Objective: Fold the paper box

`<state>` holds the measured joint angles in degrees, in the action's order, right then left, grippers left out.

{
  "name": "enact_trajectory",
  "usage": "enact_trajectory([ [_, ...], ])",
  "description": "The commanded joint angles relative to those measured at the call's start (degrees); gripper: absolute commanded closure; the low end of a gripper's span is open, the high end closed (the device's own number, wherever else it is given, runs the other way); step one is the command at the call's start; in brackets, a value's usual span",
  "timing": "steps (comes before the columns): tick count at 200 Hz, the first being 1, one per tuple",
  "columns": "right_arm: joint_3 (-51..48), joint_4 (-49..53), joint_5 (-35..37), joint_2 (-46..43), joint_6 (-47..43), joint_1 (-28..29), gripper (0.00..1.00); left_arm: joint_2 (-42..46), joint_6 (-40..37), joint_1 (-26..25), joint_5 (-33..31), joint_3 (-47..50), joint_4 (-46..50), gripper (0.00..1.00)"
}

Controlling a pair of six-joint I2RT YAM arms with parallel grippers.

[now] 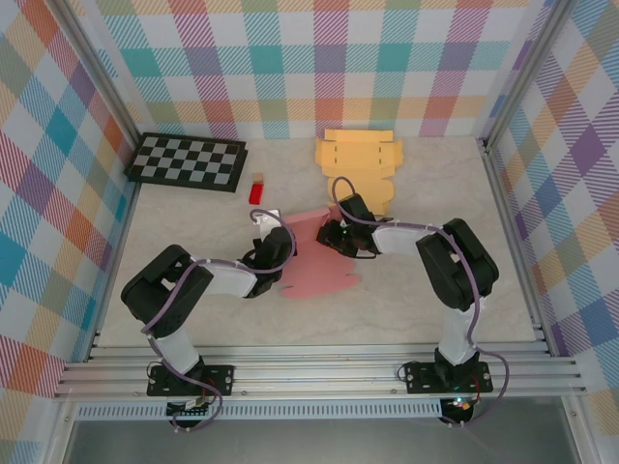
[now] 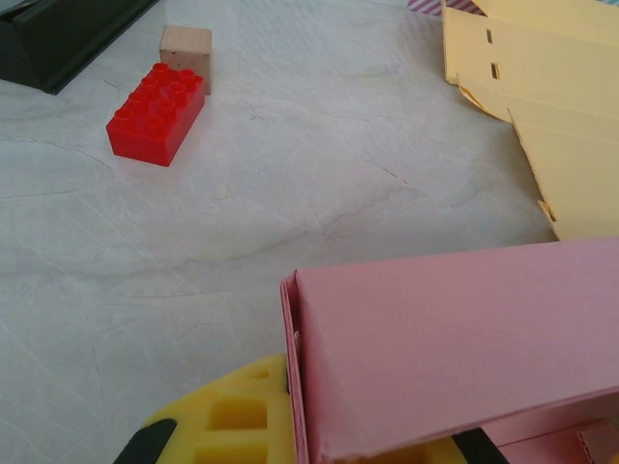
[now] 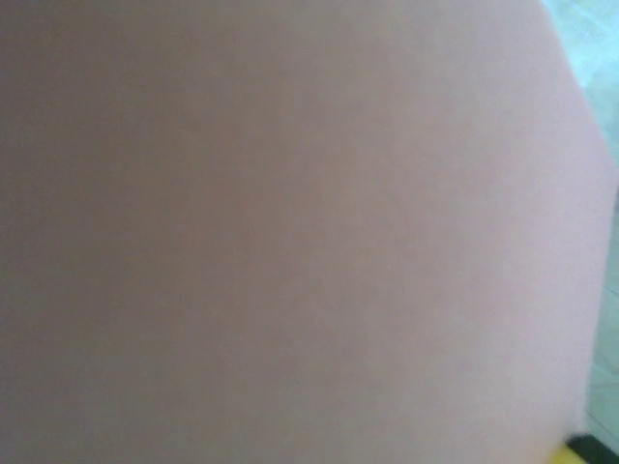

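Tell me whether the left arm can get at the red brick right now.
Likely yes for reach: the red brick lies on open table just ahead of the left end effector. But that end effector is shut on the pink paper box.

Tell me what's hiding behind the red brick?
A little tan wooden cube sits right behind the red brick. The brick covers the cube's lower corner, so whether they touch stays hidden.
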<state>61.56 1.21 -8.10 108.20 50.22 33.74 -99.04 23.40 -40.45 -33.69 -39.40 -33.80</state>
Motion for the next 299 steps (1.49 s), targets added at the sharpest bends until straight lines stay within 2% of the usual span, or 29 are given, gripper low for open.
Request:
enact_trajectory([
  [1,-0.6,8.7,0.7,-5.5,-4.4,1.4,0.53,-1.4,2.3,-1.2,4.4,-1.6,-0.6,1.00],
  [48,1.7,21.5,3.1,-17.7,-21.4,-0.8,0.49,-1.2,-1.4,-1.1,3.7,-2.2,0.6,1.00],
  [74,1.6,26.8,4.8,-23.8,-34.5,-5.6,0.43,-0.2,-4.0,-1.0,4.4,-2.4,0.8,1.00],
  [92,0.6,26.4,5.4,-27.1,-44.5,-11.1,0.39,0.3,-6.5,-0.8,6.7,-1.9,-1.2,1.00],
  [104,-0.3,24.7,3.7,-27.8,-52.8,-15.8,0.38,0.6,-8.5,-0.7,8.6,-0.9,-3.2,1.00],
  [120,-3.0,20.2,-2.0,-28.0,-65.7,-20.5,0.39,0.9,-10.9,-0.5,11.2,0.3,-5.8,1.00],
  [136,-6.4,14.4,-8.8,-27.8,-73.8,-23.8,0.39,0.9,-12.2,-0.3,12.7,0.7,-7.1,1.00],
  [153,-9.6,9.9,-14.3,-26.3,-82.9,-24.9,0.39,0.7,-12.8,-0.2,14.0,0.7,-7.8,1.00],
  [170,-7.1,15.2,-17.0,-21.4,-90.6,-24.9,0.39,0.7,-13.2,-0.2,15.2,0.6,-8.0,1.00],
  [194,-4.2,19.6,-22.0,-15.8,-94.2,-24.8,0.40,0.8,-13.5,-0.2,16.7,1.0,-9.0,1.00],
  [235,-2.8,24.3,-28.4,-13.3,-98.4,-23.7,0.41,0.8,-13.7,-0.2,18.0,0.5,-8.4,1.00],
  [299,-1.9,25.9,-25.6,-11.9,-98.2,-15.7,0.44,0.1,-12.7,-0.2,18.0,-0.3,-8.5,1.00],
])
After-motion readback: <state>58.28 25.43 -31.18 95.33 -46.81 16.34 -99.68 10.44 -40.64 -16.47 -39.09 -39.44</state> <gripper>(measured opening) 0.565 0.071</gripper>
